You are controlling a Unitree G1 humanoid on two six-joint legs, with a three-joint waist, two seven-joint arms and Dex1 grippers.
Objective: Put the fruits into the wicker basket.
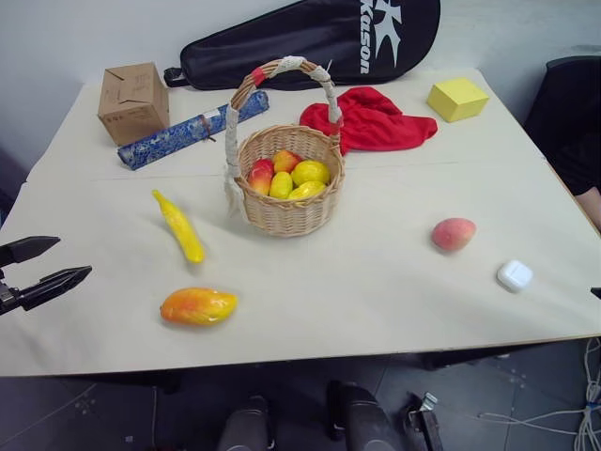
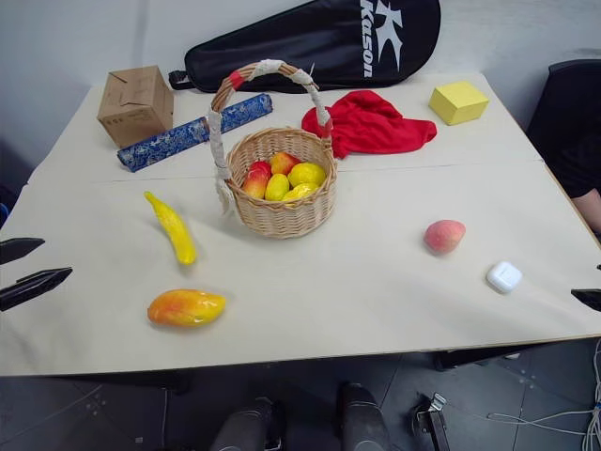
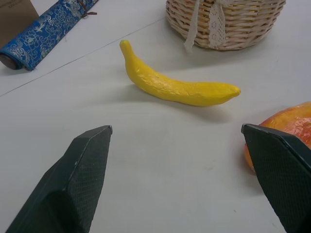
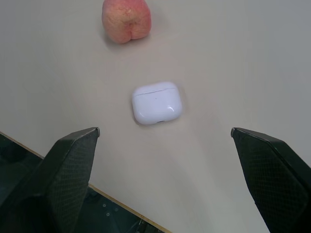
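Left gripper (image 1: 68, 262) at the near left edge of the bench (image 1: 376, 301), fingers spread wide, nothing between them, hanging clear of the surface. Right gripper (image 4: 165, 133) at the near right edge, fingers also spread and empty, above the small white case (image 1: 515, 275).

Mango (image 1: 198, 306) lies on the bench near left, closest to the left gripper. Banana (image 1: 179, 225) lies just beyond it, running from back left to front right, apart from both mango and basket. In the left wrist view the banana sits between the spread fingers' line of sight, mango edge beside one finger (image 3: 284, 170).

Peach (image 1: 454, 234) sits on the right side of the bench, just past the white case, well apart from the basket.

Wicker basket (image 1: 286, 211) stands upright mid-bench, handle arched over it with white wrap and a red band. It holds several red and yellow fruits.

Behind it: red cloth (image 1: 371, 119), blue patterned roll (image 1: 183, 132), cardboard box (image 1: 133, 101) far left, yellow block (image 1: 457, 99) far right. Black racket bag (image 1: 319, 42) along the far edge.
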